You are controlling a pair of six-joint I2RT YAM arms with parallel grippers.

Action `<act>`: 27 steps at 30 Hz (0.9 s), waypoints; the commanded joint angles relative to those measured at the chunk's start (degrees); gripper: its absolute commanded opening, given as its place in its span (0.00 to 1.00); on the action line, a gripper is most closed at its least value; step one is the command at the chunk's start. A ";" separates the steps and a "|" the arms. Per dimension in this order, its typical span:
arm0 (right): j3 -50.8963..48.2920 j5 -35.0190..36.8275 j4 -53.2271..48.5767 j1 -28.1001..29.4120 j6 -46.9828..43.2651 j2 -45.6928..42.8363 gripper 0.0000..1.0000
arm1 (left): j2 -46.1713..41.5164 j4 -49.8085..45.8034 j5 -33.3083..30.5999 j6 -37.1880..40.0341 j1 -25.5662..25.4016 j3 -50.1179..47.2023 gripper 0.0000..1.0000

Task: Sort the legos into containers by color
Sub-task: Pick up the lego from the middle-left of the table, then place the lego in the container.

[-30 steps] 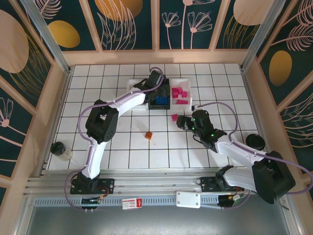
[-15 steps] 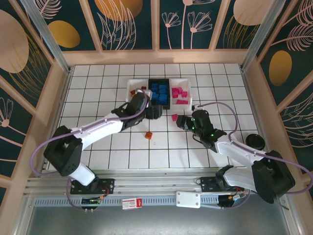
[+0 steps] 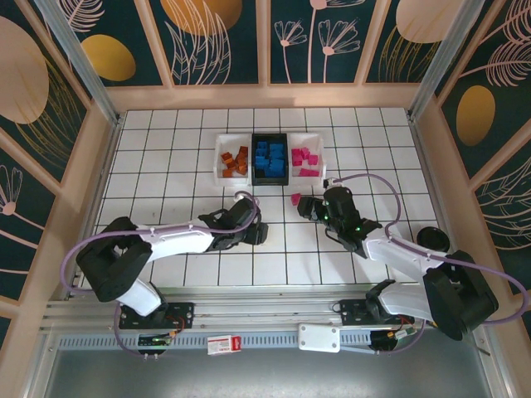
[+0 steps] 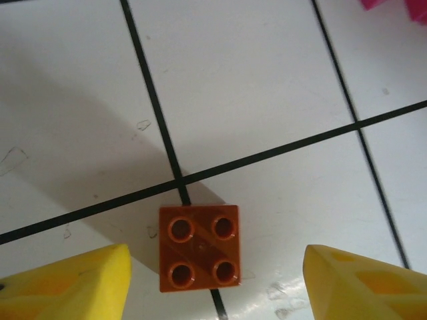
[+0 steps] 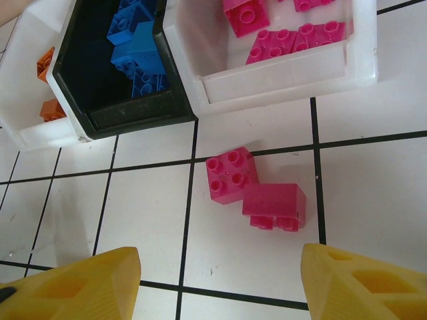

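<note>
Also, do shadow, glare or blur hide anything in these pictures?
Left wrist: a grey shadow lies up-left of the orange-brown brick, which is sharp. Right wrist: the inside of the black bin is dark, but its blue bricks are readable; the pink bricks on the tile are crisp. Top external: even light.

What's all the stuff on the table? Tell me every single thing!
orange bricks: several, orange, in the left white bin
blue bricks: several, blue, in the black bin, middle
pink bricks: several, pink, in the right white bin
loose brick: one, orange-brown, studs up, on the tiles
loose pink bricks: two, pink, touching, before the right white bin
cup: one, dark-lidded, left edge
round object: one, black, right edge
left gripper: one, yellow-tipped, open either side of the loose brick
right gripper: one, yellow-tipped, open, near the loose pink bricks
</note>
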 commanded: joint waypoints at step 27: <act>-0.41 0.89 0.01 0.45 0.88 -1.00 0.65 | 2.34 2.63 -7.44 2.53 17.77 16.54 0.31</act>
